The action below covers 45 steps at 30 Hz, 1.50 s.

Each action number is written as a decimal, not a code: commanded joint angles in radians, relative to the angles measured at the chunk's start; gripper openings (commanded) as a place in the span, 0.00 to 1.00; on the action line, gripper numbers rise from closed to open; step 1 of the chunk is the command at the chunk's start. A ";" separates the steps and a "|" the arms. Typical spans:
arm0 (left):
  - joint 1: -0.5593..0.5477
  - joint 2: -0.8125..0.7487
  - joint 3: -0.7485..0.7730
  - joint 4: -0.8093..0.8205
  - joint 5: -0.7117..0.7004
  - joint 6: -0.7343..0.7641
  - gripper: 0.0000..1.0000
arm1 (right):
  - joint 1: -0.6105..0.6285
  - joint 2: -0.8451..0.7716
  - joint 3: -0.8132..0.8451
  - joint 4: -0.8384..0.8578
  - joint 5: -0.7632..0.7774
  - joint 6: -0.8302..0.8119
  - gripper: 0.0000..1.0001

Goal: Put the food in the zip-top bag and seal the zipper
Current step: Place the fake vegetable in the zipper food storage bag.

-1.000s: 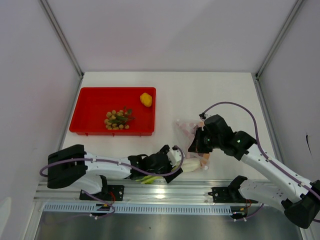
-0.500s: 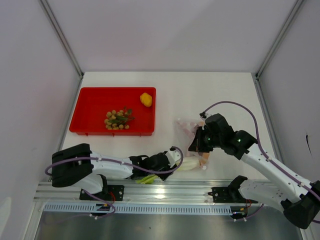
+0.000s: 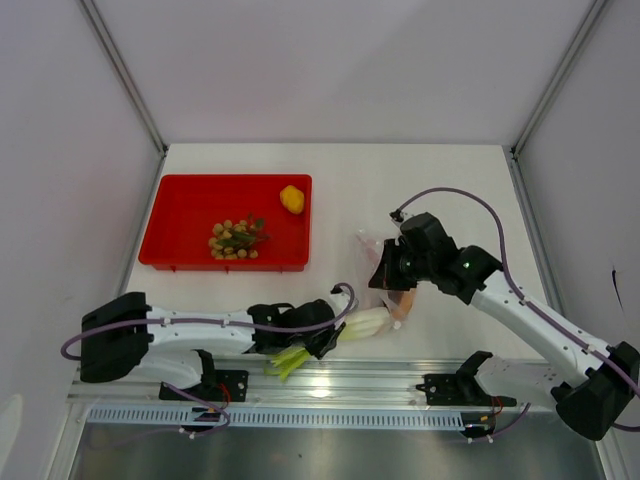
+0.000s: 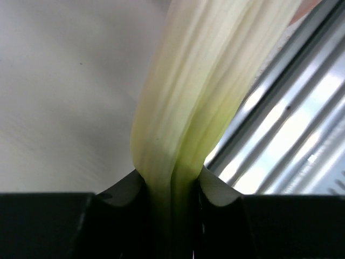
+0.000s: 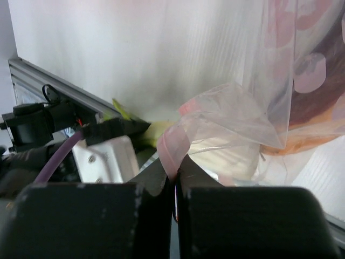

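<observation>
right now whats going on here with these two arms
The left gripper is clamped on the long green-white stalks, their white ends at the mouth of the zip-top bag. The right gripper pinches the bag's pink-red zipper edge, holding it up. The tan berries and yellow fruit lie in the red tray.

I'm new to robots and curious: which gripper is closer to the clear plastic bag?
Right. The right gripper pinches the zipper of the zip-top bag; the left gripper sits to its left, clamped on the green-white stalks.
</observation>
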 commanded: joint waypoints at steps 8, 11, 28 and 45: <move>0.013 -0.118 0.291 -0.373 0.214 -0.347 0.01 | -0.003 0.060 0.088 0.166 0.095 -0.027 0.00; 0.018 -0.123 0.324 -0.420 0.233 -0.416 0.00 | -0.003 0.074 0.093 0.172 0.121 -0.029 0.00; 0.085 -0.055 0.379 -0.600 0.189 -0.609 0.01 | 0.033 0.010 0.064 0.195 0.227 -0.044 0.00; 0.182 -0.095 0.427 -0.440 0.192 -0.704 0.01 | 0.165 -0.003 0.033 0.226 0.362 -0.015 0.00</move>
